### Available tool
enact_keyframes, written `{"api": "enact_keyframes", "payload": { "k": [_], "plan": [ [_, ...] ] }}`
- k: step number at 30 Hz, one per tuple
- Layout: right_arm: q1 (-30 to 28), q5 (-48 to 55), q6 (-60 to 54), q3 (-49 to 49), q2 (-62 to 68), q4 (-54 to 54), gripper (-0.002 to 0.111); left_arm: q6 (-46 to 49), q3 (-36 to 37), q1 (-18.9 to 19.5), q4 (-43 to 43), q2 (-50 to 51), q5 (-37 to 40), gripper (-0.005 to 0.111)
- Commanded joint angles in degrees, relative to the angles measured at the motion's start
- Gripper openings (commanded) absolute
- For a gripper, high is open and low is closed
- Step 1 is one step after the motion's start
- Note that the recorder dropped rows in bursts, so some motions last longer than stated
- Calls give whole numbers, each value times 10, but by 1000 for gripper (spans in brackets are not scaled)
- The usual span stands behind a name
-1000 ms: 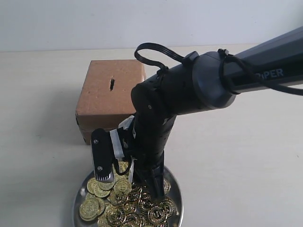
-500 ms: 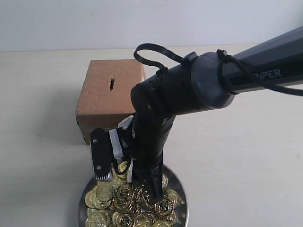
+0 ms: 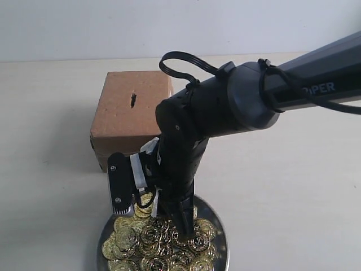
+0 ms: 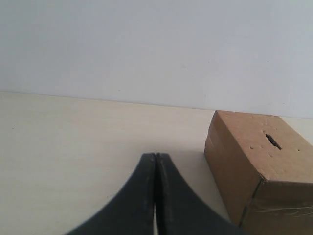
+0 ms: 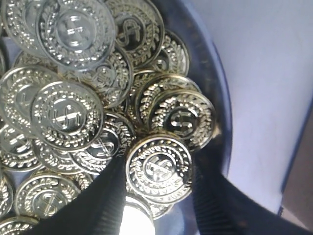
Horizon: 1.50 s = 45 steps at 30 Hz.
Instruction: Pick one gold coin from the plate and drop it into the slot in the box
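Right hand [image 5: 157, 172] is in the pile, black fingers pinching one embossed gold coin [image 5: 159, 164] by both edges, close to the rim of the round silver metal plate [image 5: 208, 78]. The plate sits at the table's [image 3: 282, 186] edge nearest the exterior camera. The brown cardboard box [image 3: 127, 121] stands just beyond, narrow dark slot [image 3: 133, 100] on top. Left hand [image 4: 155, 159] is pressed together, near the box.
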Motion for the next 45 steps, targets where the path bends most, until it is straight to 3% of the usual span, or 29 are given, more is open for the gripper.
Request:
{"api": "enact_keyframes", "payload": {
  "k": [1, 15, 26, 36, 42, 43, 45],
  "plan": [
    [1, 14, -3, 0, -27, -2, 29, -2, 2, -4, 3, -4, -6, 0],
    [21, 132, -3, 0, -104, 47, 29, -1, 2, -4, 3, -4, -6, 0],
    [95, 139, -3, 0, -125, 48, 29, -1, 2, -4, 3, -4, -6, 0],
    [101, 144, -3, 0, -125, 48, 29, -8, 2, -4, 0, -4, -10, 0],
    [101, 153, -3, 0, -128, 42, 29, -257, 2, -4, -52, -4, -127, 0],
    [101, 150, -1, 0, -128, 35, 29, -315, 2, -4, -52, -4, -104, 0],
    [101, 149, 1, 0, -130, 29, 29, -344, 2, -4, -53, -4, -52, 0]
  ]
}}
